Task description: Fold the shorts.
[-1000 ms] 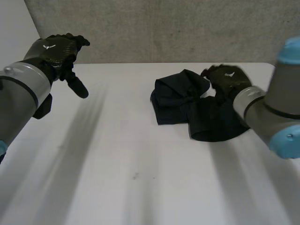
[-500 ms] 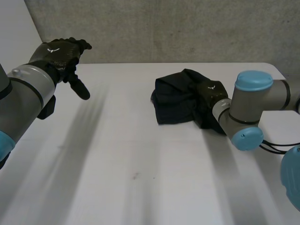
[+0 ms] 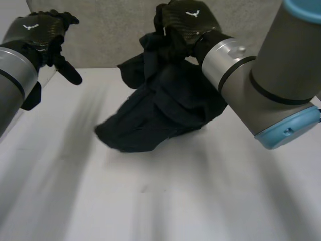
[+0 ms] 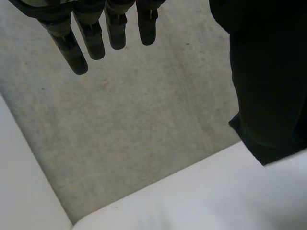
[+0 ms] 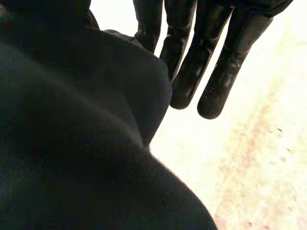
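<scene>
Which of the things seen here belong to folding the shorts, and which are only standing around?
For the job: shorts; right hand, gripping them above the table; left hand, open in the air.
Only around: grey wall behind.

**Shorts lifted off the bench in my right hand**

A second ago my right hand (image 3: pixel 188 25) sat low on the shorts (image 3: pixel 160 110), which lay crumpled toward the right of the bench (image 3: pixel 200 201). Now that hand is raised high in front of the back wall (image 3: pixel 110 30), gripping a bunch of the cloth. The shorts have gone from a flat heap to a long drape that hangs from it and has swung toward the middle, with the lower end clear of the bench. My right arm (image 3: pixel 261 85) has come in much closer to the head camera. My left hand (image 3: pixel 35 32) has risen and drifted a little outward.
</scene>
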Available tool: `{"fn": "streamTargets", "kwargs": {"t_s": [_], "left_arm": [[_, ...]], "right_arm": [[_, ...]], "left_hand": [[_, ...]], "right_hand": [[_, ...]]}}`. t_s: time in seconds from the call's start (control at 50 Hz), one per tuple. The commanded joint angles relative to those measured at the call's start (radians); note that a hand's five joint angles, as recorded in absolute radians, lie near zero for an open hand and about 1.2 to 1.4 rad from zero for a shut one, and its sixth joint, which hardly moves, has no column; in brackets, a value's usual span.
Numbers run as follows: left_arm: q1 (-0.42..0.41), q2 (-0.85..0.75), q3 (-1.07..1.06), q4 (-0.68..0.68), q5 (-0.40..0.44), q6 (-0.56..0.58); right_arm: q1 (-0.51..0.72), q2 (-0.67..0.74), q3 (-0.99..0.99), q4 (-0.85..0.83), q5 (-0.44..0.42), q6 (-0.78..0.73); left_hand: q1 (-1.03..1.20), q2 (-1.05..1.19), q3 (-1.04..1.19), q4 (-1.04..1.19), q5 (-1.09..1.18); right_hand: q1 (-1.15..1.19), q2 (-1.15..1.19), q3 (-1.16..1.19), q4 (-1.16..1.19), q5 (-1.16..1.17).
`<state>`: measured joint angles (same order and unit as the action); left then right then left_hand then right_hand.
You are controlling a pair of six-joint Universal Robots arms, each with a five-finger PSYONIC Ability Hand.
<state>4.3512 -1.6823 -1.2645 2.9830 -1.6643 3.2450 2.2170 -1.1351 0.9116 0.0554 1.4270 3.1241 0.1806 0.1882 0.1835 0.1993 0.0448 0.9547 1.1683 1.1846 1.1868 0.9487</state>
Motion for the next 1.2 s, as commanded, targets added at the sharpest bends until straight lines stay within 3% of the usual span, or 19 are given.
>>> {"fn": "streamTargets", "kwargs": {"t_s": [0.02,0.12,0.18,0.24,0.26,0.32,0.44,0.54,0.7,0.98,1.2], "left_arm": [[0.024,0.015,0.000,-0.001,0.003,-0.002],[0.016,0.013,-0.003,-0.001,0.005,-0.004],[0.011,0.010,-0.010,-0.001,0.006,-0.002],[0.002,0.001,-0.023,-0.002,0.006,-0.001],[-0.001,0.000,-0.024,-0.004,0.005,-0.002],[-0.030,-0.019,-0.027,-0.010,0.002,-0.008],[-0.151,-0.025,-0.084,-0.015,-0.002,0.001],[-0.186,-0.020,-0.122,0.005,0.001,0.004],[-0.191,-0.128,-0.125,0.054,0.000,0.009],[-0.130,-0.451,0.023,0.061,0.014,0.016],[-0.116,-0.484,0.031,0.056,0.011,0.013]], "right_arm": [[-0.033,-0.035,0.131,0.067,0.084,0.015],[-0.207,-0.015,0.257,0.087,0.081,-0.106],[-0.252,0.009,0.291,0.080,0.081,-0.147],[-0.252,0.057,0.296,0.072,0.073,-0.182],[-0.255,0.069,0.294,0.070,0.073,-0.183],[-0.261,0.071,0.291,0.069,0.073,-0.180],[-0.255,0.034,0.323,0.066,0.081,-0.188],[-0.255,-0.116,0.441,0.067,0.061,-0.208],[-0.139,-0.330,0.777,0.060,-0.127,-0.444],[-0.056,-0.204,1.014,-0.290,-0.149,-0.447],[-0.013,-0.055,0.994,-0.397,-0.146,-0.450]], "left_hand": [[0.001,-0.007,-0.002,-0.018,-0.038],[0.001,-0.007,-0.002,-0.018,-0.038],[0.003,-0.004,0.001,-0.015,-0.035],[0.009,0.002,0.006,-0.009,-0.029],[0.012,0.005,0.009,-0.006,-0.026],[0.024,0.016,0.021,0.005,-0.015],[0.048,0.040,0.045,0.029,0.009],[0.045,0.037,0.042,0.026,0.006],[0.050,0.043,0.048,0.032,0.012],[0.074,0.066,0.071,0.055,0.035],[0.074,0.066,0.071,0.055,0.035]], "right_hand": [[0.442,0.228,0.212,0.209,0.273],[0.442,0.228,0.212,0.209,0.273],[0.442,0.228,0.212,0.209,0.273],[0.042,-0.171,-0.188,-0.190,-0.126],[-0.366,-0.580,-0.596,-0.599,-0.535],[-0.780,-0.994,-1.010,-1.012,-0.949],[-0.780,-0.994,-1.010,-1.012,-0.949],[-0.780,-0.994,-1.010,-1.012,-0.949],[-0.571,-0.784,-0.801,-0.803,-0.739],[-0.394,-0.608,-0.624,-0.626,-0.563],[-0.248,-0.461,-0.478,-0.480,-0.416]]}}
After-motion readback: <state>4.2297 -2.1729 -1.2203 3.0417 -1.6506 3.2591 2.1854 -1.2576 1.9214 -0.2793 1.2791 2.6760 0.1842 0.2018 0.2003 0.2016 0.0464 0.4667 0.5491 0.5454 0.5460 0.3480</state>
